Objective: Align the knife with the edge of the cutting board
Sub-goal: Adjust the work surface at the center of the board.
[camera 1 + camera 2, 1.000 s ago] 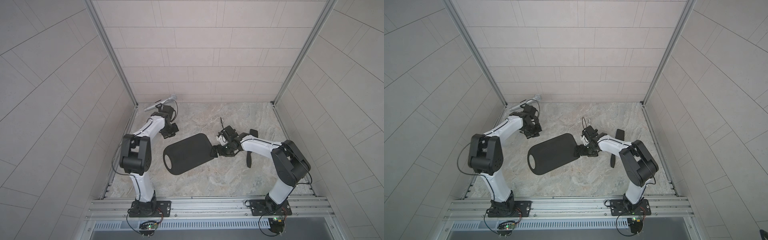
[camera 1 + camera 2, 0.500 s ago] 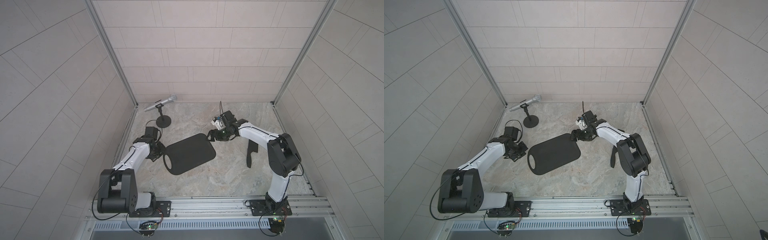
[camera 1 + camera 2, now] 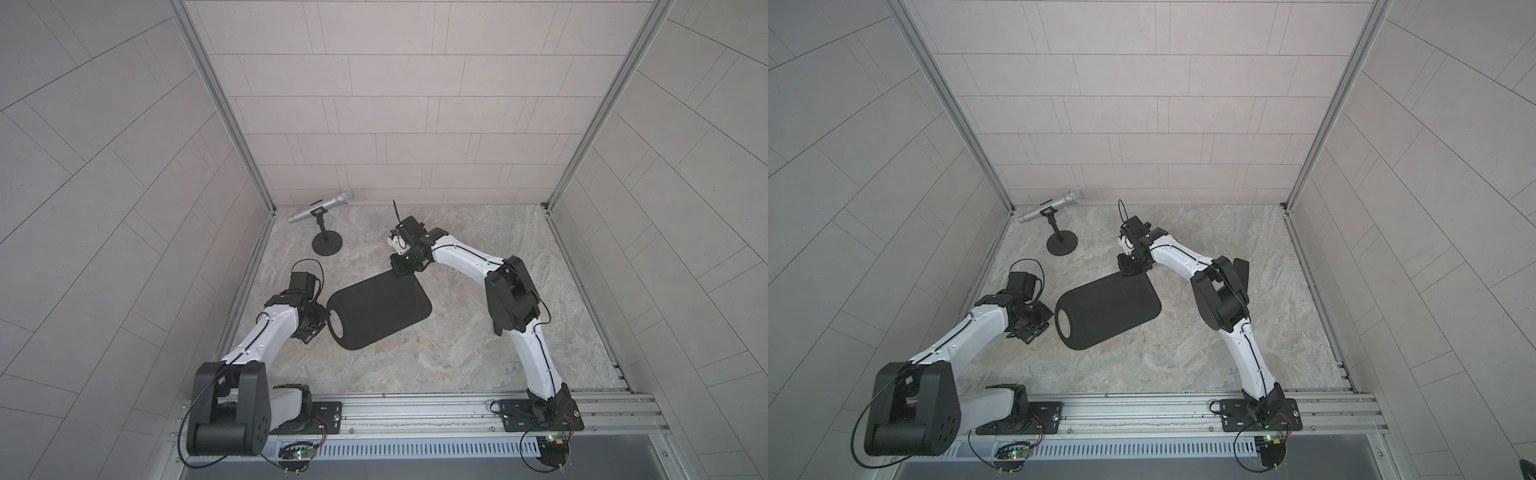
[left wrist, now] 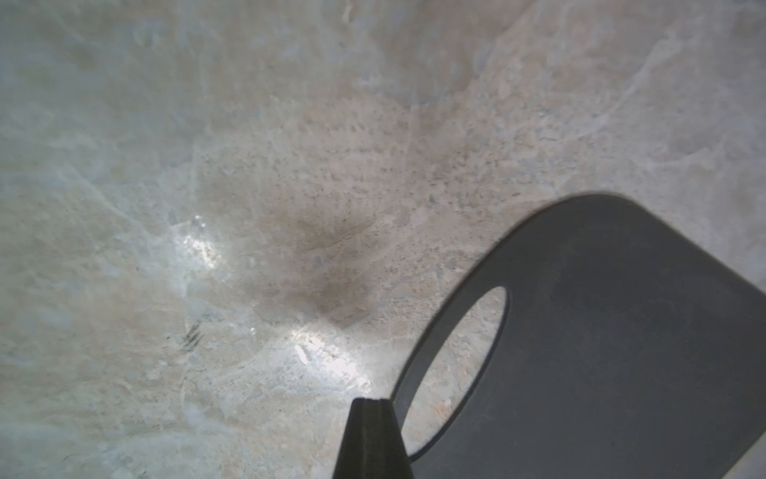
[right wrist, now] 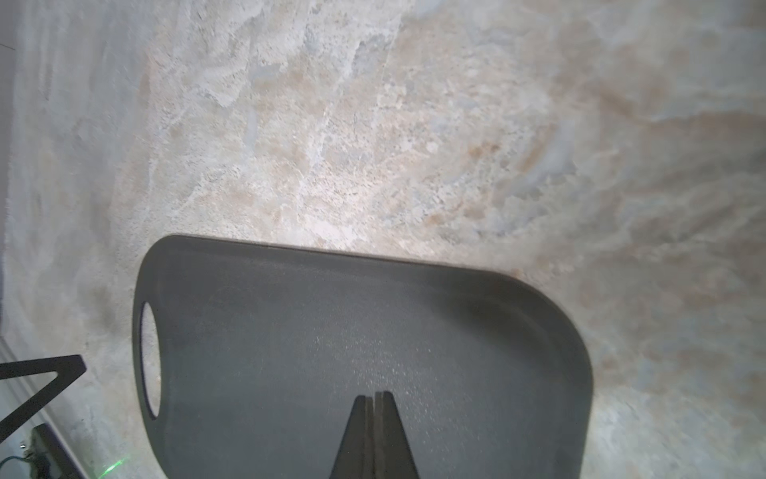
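The matte-black cutting board lies slanted on the stone floor, with its oval handle hole at the left end. My left gripper is shut and empty, its tip right beside the rim at the handle hole. My right gripper is shut and empty, hanging low over the cutting board near its far long edge. The black knife lies on the floor to the right. My right arm's elbow hides most of it, and only its narrow end shows in a top view.
A silver microphone on a stand with a round black base sits at the far left corner. Tiled walls close in the left, far and right sides. A metal rail holding both arm bases runs along the near edge.
My left arm swung from beside the microphone stand down to the board's handle end. My right gripper moved from the board's right end to its far edge and closed.
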`<action>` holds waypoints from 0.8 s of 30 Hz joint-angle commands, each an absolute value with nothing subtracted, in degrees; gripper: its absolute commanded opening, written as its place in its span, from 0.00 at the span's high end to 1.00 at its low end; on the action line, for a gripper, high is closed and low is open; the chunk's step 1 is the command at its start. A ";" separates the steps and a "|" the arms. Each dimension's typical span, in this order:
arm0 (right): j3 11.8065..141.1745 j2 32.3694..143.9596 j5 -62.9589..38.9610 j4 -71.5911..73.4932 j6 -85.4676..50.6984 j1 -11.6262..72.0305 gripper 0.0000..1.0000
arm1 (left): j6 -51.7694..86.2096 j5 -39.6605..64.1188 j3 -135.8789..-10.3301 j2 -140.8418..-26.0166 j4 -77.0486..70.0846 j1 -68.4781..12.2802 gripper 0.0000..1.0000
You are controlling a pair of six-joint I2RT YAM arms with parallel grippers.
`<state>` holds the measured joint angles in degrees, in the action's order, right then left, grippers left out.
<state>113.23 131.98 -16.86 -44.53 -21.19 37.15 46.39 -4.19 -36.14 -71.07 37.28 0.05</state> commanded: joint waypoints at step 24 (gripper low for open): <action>138.79 148.54 -9.93 -58.26 -18.58 36.77 1.00 | 51.26 0.46 -37.82 -85.85 30.59 -4.04 1.00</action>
<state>136.97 147.46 -8.38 -58.28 -17.80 37.08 50.68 0.51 -38.83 -82.70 29.91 -3.20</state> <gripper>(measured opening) 0.049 0.052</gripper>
